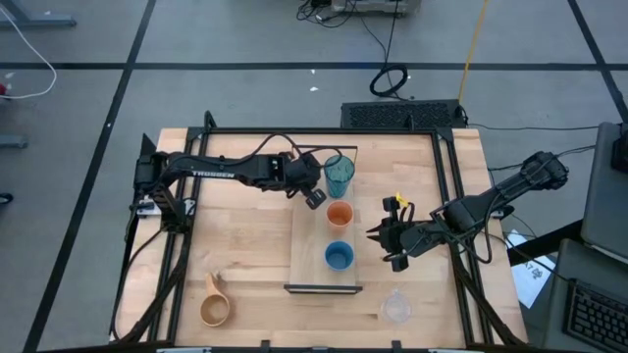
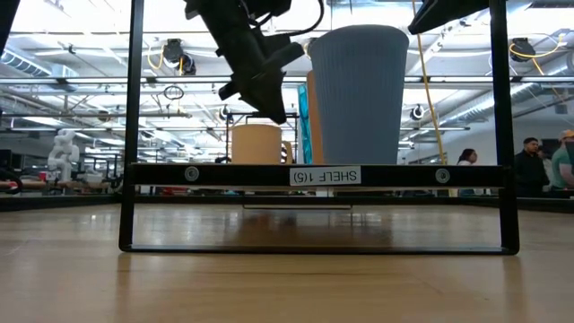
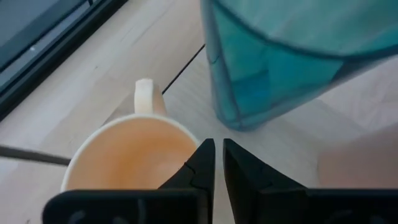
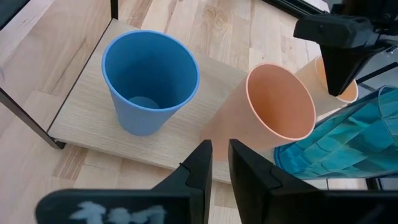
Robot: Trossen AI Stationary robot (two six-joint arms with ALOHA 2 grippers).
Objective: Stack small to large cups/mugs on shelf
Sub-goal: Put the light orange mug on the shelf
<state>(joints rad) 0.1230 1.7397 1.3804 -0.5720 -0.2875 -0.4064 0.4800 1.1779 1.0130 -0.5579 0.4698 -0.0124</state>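
**On the shelf – three cups lined up**

From above, I see teal tumbler (image 1: 339,175), orange cup (image 1: 339,215), blue cup (image 1: 339,256) on shelf (image 1: 306,255). Wrist views: left claw (image 3: 218,155) narrow, empty, over orange mug (image 3: 124,155) – I'd spread it first; right claw (image 4: 220,158) narrow, empty.

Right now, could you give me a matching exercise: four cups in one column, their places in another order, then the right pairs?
1 teal tumbler
2 blue cup
3 clear cup
4 wooden mug

A tabletop, left of the shelf
B shelf, beside the left gripper
C tabletop, right of the shelf
D shelf, end far from that gripper

Pairs: 1-B, 2-D, 3-C, 4-A
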